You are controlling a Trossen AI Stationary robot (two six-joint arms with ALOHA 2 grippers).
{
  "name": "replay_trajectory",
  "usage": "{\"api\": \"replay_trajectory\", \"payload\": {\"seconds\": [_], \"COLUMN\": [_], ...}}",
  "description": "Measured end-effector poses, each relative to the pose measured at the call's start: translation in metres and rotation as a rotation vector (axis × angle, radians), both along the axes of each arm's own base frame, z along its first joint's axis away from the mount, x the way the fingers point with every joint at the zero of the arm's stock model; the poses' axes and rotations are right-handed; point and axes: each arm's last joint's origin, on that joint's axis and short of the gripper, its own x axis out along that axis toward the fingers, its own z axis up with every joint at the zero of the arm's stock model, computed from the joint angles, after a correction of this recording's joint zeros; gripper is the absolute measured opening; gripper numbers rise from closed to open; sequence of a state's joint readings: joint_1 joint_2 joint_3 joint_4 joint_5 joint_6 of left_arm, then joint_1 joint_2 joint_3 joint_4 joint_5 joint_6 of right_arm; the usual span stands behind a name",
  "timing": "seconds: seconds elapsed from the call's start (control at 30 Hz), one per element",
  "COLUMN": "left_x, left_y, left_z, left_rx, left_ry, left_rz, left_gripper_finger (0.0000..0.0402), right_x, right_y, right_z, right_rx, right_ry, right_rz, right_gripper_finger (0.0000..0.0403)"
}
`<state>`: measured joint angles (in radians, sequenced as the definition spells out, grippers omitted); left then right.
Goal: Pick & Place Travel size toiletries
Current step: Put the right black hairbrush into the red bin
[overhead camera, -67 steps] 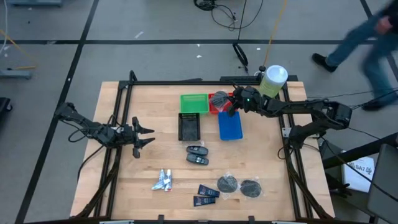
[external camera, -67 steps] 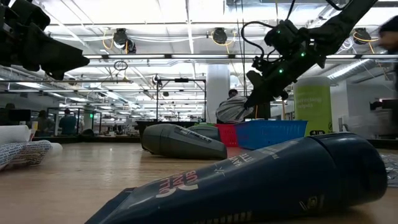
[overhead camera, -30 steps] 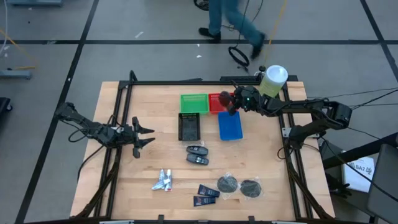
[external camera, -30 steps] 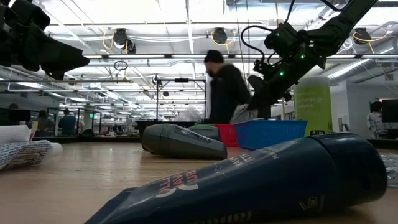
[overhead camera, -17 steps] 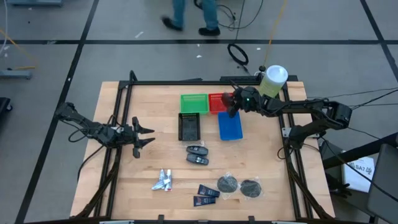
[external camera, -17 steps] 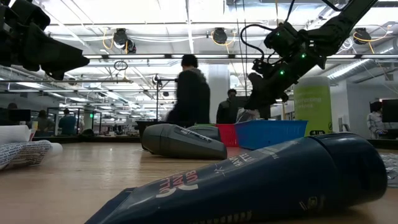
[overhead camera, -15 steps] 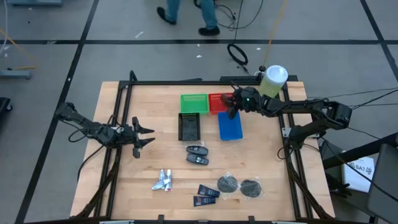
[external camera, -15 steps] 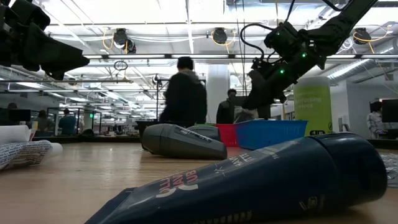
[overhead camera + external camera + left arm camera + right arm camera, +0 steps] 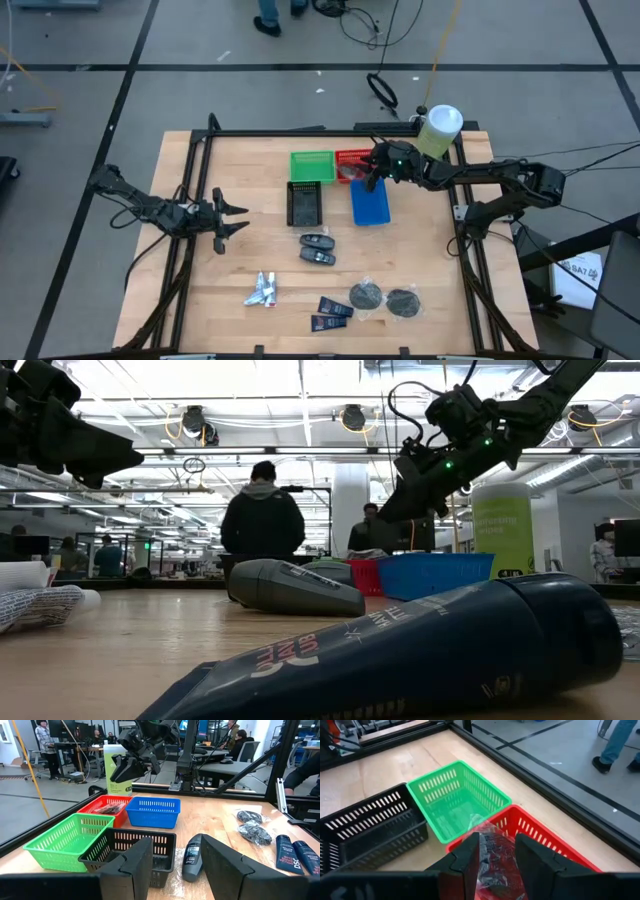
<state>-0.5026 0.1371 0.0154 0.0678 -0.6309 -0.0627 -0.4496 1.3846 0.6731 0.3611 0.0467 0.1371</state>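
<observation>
A clear packet with a grey disc [image 9: 492, 845] lies in the red bin [image 9: 352, 157], also seen as the dark packet [image 9: 110, 809] in the left wrist view. My right gripper [image 9: 495, 857] hovers open just above it, over the red bin's near wall [image 9: 370, 178]. On the table lie two black oval pieces [image 9: 318, 248], silver-white mini tubes [image 9: 262, 290], two navy packets [image 9: 330, 314] and two more grey discs [image 9: 384, 298]. My left gripper [image 9: 235, 215] waits open above the table's left side.
Green bin [image 9: 312, 165], black bin [image 9: 304, 204] and blue bin [image 9: 370, 202] stand around the red one. A large pale-green bottle [image 9: 440, 130] stands at the far right corner beside my right arm. People walk in the room beyond the far edge [image 9: 262, 510].
My right gripper has risen a little and tipped over the red bin. The grey-disc packet that hung below its fingers now lies in the red bin. A person has walked past beyond the table's far edge.
</observation>
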Motion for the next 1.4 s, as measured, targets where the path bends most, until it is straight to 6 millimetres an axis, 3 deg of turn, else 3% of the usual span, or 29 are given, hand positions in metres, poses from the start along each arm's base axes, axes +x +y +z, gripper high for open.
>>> {"api": "replay_trajectory", "payload": {"seconds": [0.17,0.47,0.67,0.93,1.17,1.4], "left_x": [0.0,0.0,0.0,0.0,0.0,0.0], "left_y": [0.0,0.0,0.0,0.0,0.0,0.0], "left_z": [0.0,0.0,0.0,0.0,0.0,0.0], "left_rx": [-0.001,-0.003,-0.005,-0.004,-0.021,-0.022], "left_ry": [0.0,-0.002,-0.003,-0.003,-0.005,-0.006], "left_rz": [0.0,0.0,0.0,0.0,0.001,0.001], "left_gripper_finger": [0.0163,0.0163,0.0163,0.0163,0.0163,0.0163], "right_x": [0.003,0.02,0.028,0.027,0.015,0.001], "right_y": [0.005,0.038,0.085,0.157,0.208,0.244], "right_z": [0.002,0.017,0.026,0.035,0.036,0.04], "right_rx": [0.025,0.114,0.272,0.314,0.302,0.313], "right_ry": [-0.033,-0.232,-0.314,-0.366,-0.364,-0.378], "right_rz": [0.077,0.477,0.837,1.245,1.44,1.517], "right_gripper_finger": [0.0116,0.0116,0.0116,0.0114,0.011,0.0101]}}
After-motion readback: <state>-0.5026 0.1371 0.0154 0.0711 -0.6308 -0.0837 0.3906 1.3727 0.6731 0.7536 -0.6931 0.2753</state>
